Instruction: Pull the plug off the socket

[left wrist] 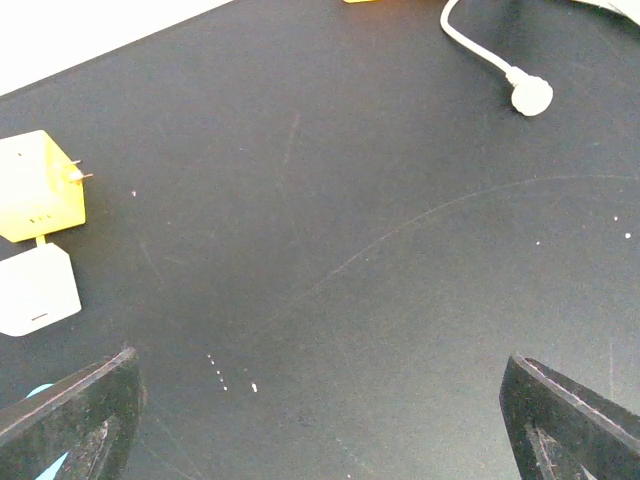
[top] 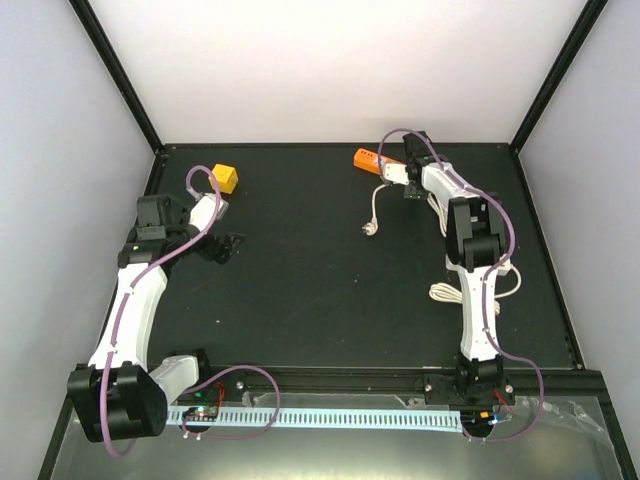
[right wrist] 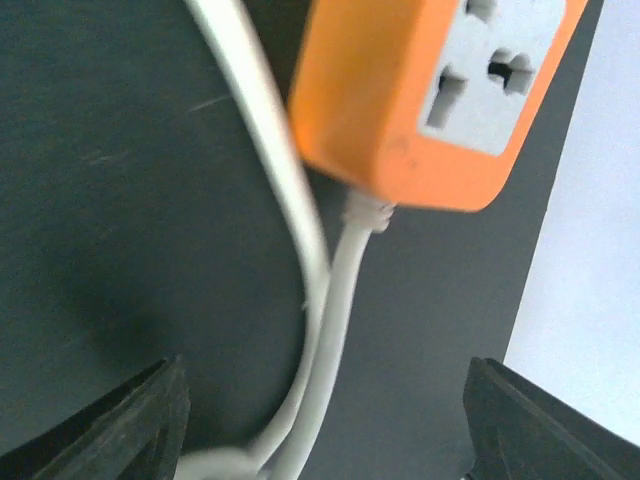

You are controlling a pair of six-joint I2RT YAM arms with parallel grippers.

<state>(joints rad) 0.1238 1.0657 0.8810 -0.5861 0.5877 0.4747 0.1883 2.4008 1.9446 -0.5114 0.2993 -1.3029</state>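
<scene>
The orange socket strip (top: 366, 158) lies at the far side of the black table (top: 320, 310), toward 1 o'clock from the table's centre. Its outlets show bare in the right wrist view. The white plug (top: 370, 230) lies flat on the table at about 6 o'clock from the strip, clearly apart from it. Its white cord (top: 377, 203) curves back up toward the strip.

The right gripper (right wrist: 325, 375) hovers just beside the strip's near end with its fingers (right wrist: 110, 430) spread wide and gripping nothing. Two runs of white cord pass between them on the table, one of them entering the strip's end.

The left gripper (left wrist: 322, 360) sits well away, toward 9 o'clock on the table, also spread and empty, with only bare tabletop between its fingers (left wrist: 570, 420). In its own view the plug shows far off at 1 o'clock.

A yellow block (top: 226, 178) with two small prongs sits at 11 o'clock from the left gripper, and a white block (left wrist: 35, 290) lies just beside it – whether they touch I cannot tell.
</scene>
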